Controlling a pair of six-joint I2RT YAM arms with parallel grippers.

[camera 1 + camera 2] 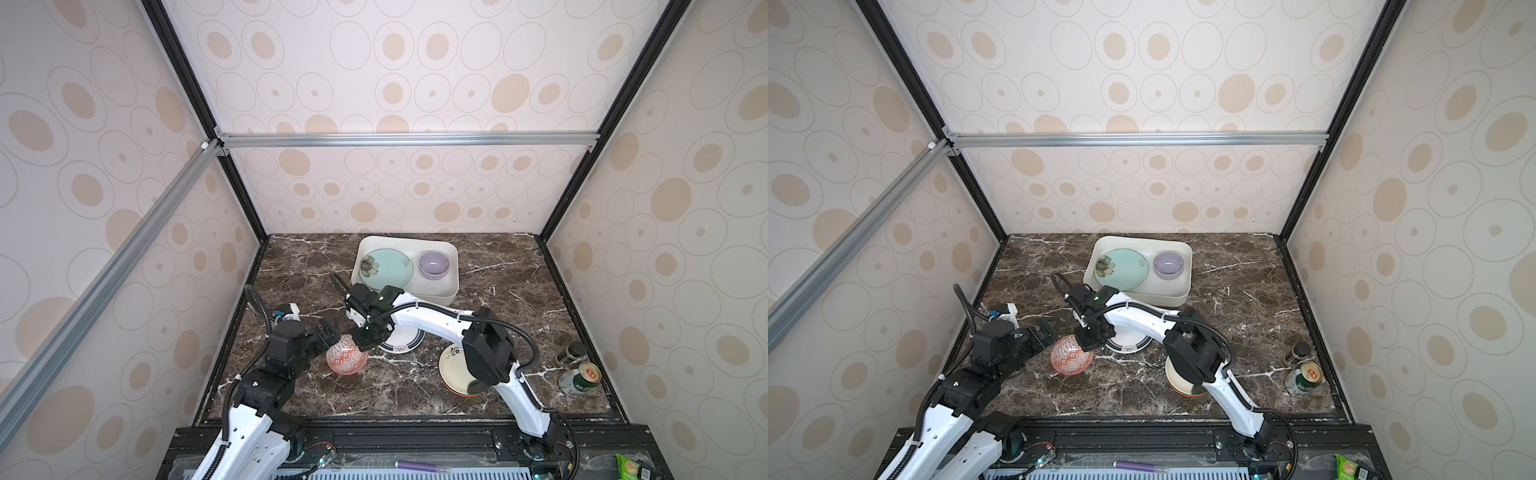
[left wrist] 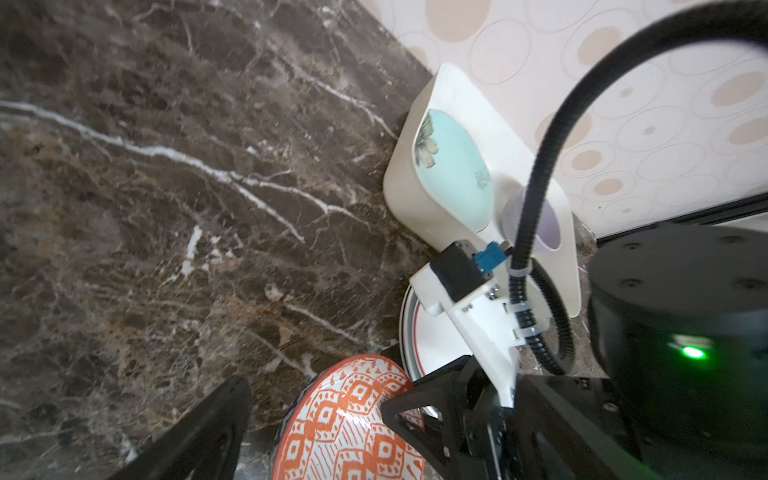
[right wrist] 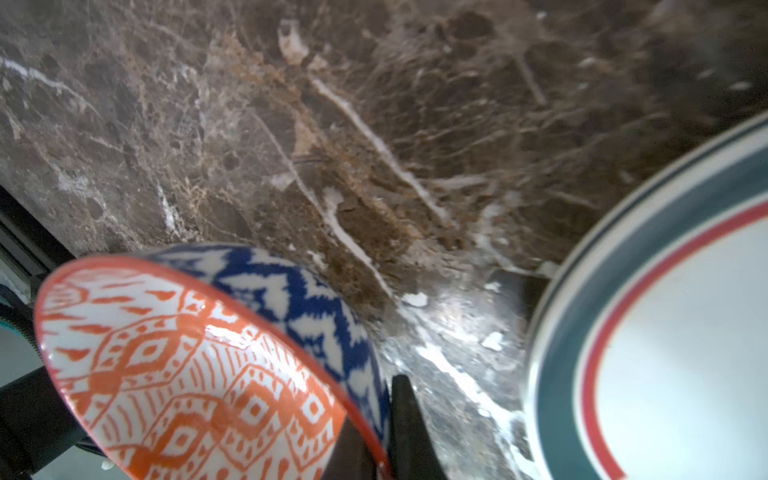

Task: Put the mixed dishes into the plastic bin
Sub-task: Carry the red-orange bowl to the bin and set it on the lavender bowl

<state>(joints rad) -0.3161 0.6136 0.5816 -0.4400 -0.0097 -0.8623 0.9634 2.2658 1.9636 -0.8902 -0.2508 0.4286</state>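
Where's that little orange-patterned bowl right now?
In both top views the orange-patterned bowl is at the front-left of the marble table. The right claw pinches its rim, and it lies between the open left claw and the green-rimmed plate.

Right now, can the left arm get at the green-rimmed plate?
Probably not. The patterned bowl and the right end effector, shut on its rim, sit between the open left end effector and the green-rimmed plate, which the right arm partly covers.

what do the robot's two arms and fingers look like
The left arm and right arm are alike: white shell links, black joint housings, a black ribbed cable looping alongside. The fingers are black and angular. A green light glows on one housing.
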